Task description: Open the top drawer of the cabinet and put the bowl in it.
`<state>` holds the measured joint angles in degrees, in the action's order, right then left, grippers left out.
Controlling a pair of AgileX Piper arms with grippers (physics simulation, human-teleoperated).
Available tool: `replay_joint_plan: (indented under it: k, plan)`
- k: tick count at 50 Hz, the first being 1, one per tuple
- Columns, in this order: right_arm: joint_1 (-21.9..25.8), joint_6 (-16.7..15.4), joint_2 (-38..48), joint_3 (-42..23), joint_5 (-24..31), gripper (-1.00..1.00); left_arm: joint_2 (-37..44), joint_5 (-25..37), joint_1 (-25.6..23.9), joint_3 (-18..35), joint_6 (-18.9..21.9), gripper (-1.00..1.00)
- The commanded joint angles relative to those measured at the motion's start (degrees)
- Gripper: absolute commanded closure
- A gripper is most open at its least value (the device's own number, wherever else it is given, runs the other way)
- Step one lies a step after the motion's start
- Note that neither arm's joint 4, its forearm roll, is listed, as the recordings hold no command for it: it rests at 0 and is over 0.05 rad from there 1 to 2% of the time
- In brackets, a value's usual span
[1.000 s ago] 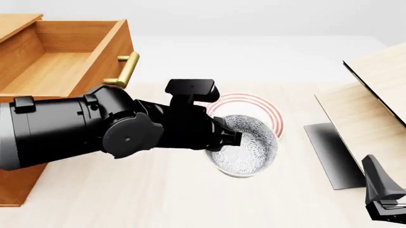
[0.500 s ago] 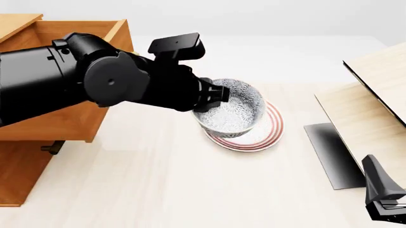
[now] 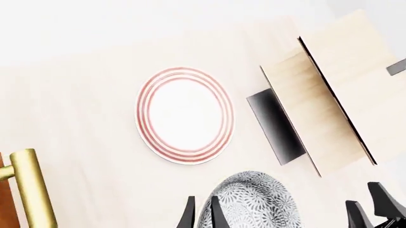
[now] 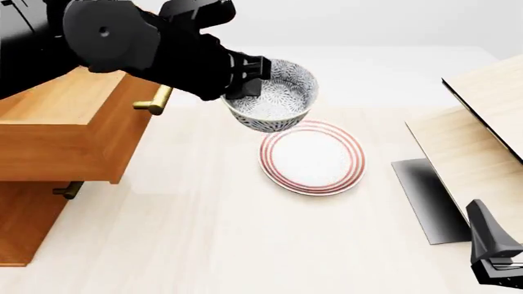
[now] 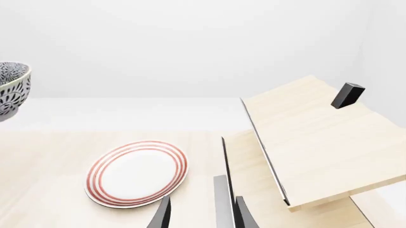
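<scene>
Table [image 4: 204, 233], left pincer [image 4: 245, 78] apparently gripping bowl [image 4: 278, 98]

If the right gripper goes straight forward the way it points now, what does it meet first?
Probably the pale wooden structure, whose lower board lies just ahead of the right gripper. The plate sits off to the side. Depth is unclear.

- A simulated test scene, not a real room: flat, evenly lit renders with blank pale grey-white walls behind.
- Home-like props only: a pale wood surface [image 4: 204, 245], an orange-brown cabinet [image 4: 57, 147] at the frame's left, a red-ringed plate [image 4: 312, 157] mid-frame, and a light-wood structure [image 4: 482, 128] at right.
</scene>
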<state>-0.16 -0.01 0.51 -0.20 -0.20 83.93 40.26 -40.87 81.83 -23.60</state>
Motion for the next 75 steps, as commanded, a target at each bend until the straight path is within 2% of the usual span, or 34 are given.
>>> replay_joint_plan:
  k: [1, 22, 32, 37, 49, 65, 75]
  plan:
    - [0.0, 0.0, -0.1, 0.0, 0.0, -1.0, 0.4, 5.2, 3.0, 6.1, 2.3, 1.0]
    - [0.0, 0.0, -0.1, 0.0, 0.0, -1.0, 1.3, 12.7, 8.5, 15.2, 4.4, 1.0]
    - [0.0, 0.0, -0.1, 0.0, 0.0, -1.0, 0.7, 14.0, 11.1, 16.4, 4.0, 1.0]
    - [0.0, 0.0, -0.1, 0.0, 0.0, -1.0, -0.4, 13.6, 12.2, 15.9, 2.3, 1.0]
    - [0.0, 0.0, -0.1, 0.0, 0.0, -1.0, 0.2, 16.8, 14.6, 20.1, 2.2, 1.0]
    - [0.0, 0.0, -0.1, 0.0, 0.0, -1.0, -1.0, 19.1, 18.0, 21.6, 0.6, 1.0]
    - [0.0, 0.0, -0.1, 0.0, 0.0, -1.0, -1.6, 21.1, 21.9, 23.0, 0.6, 1.0]
